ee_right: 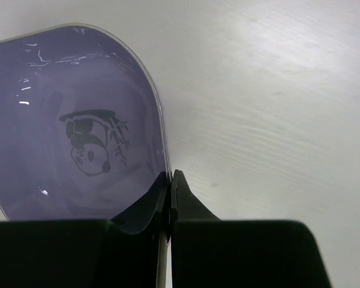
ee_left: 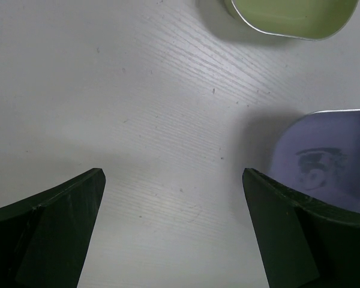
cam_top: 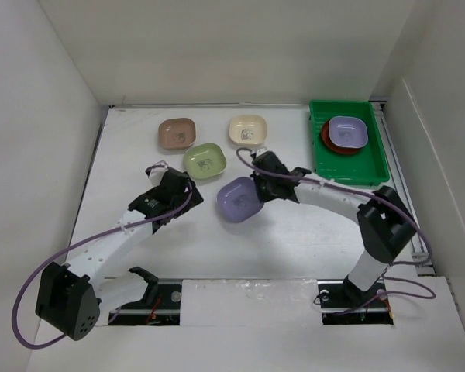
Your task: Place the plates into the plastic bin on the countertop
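Right tool [ee_right: 170, 183] grips one lavender plate [ee_right: 78, 120], left tool [ee_left: 173, 180] gapes; three plates [cam_top: 204, 160] loose, perhaps three in bin [cam_top: 356, 165].

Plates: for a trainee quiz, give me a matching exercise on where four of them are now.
1 cream plate
2 light green plate
3 tan-pink plate
4 lavender plate outside the plastic bin

A clamped at its rim by the right gripper
B farthest left on the countertop
C back row, nearest the bin
D ahead of the open left gripper

Pairs: 1-C, 2-D, 3-B, 4-A
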Tool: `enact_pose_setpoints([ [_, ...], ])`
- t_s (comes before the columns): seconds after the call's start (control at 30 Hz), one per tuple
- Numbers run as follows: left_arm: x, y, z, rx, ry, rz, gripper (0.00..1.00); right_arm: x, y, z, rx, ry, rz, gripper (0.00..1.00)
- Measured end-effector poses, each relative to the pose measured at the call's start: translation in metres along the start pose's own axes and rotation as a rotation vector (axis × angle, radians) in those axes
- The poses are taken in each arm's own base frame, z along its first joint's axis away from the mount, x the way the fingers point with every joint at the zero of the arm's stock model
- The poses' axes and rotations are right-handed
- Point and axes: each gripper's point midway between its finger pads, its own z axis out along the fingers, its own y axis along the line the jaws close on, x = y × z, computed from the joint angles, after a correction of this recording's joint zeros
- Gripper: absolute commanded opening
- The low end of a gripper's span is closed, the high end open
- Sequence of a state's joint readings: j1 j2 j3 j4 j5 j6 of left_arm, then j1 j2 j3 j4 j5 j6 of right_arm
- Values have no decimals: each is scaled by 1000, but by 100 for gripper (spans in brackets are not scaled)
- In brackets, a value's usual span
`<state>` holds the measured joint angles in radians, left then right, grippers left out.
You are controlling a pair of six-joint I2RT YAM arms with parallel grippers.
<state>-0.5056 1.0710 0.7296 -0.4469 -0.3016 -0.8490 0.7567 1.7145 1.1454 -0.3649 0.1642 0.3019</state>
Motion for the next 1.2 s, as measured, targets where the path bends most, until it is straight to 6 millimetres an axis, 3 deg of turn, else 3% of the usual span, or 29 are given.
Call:
enact_pose_setpoints([
  [0.1,-3,-4,-1,4,-3,-2,100,-27,-52,-22,79,-59,99,0],
  [0.33,-20,-31,4,23,-7,-1,100,-95,-227,-73,351,-261,430,0],
  [0.43,-26,-42,4,45,-7,6,100,-107,-294,-84,441,-309,553,0],
  [0.53,-27,-47,4,66,-6,19,100,-105,-352,-87,504,-323,655,0],
  [0.63,-26,-47,4,69,-2,34,100,-101,-389,-80,532,-288,704,0],
  [0.67,-26,-47,5,70,-3,38,100,-108,-407,-75,543,-289,718,0],
  [0.83,-26,-49,5,77,0,46,100,-123,-449,-41,538,-250,705,2],
  [1.0,-26,-50,6,82,1,54,100,-104,-453,-22,520,-155,694,12],
  [1.03,-25,-50,7,80,3,56,100,-101,-452,-22,517,-142,692,38],
  [1.07,-24,-49,8,77,7,58,100,-99,-450,-21,512,-132,694,57],
  [1.17,-22,-48,12,62,15,65,100,-103,-449,-24,502,-138,685,93],
  [1.2,-21,-47,14,55,15,63,100,-105,-448,-27,502,-146,683,100],
])
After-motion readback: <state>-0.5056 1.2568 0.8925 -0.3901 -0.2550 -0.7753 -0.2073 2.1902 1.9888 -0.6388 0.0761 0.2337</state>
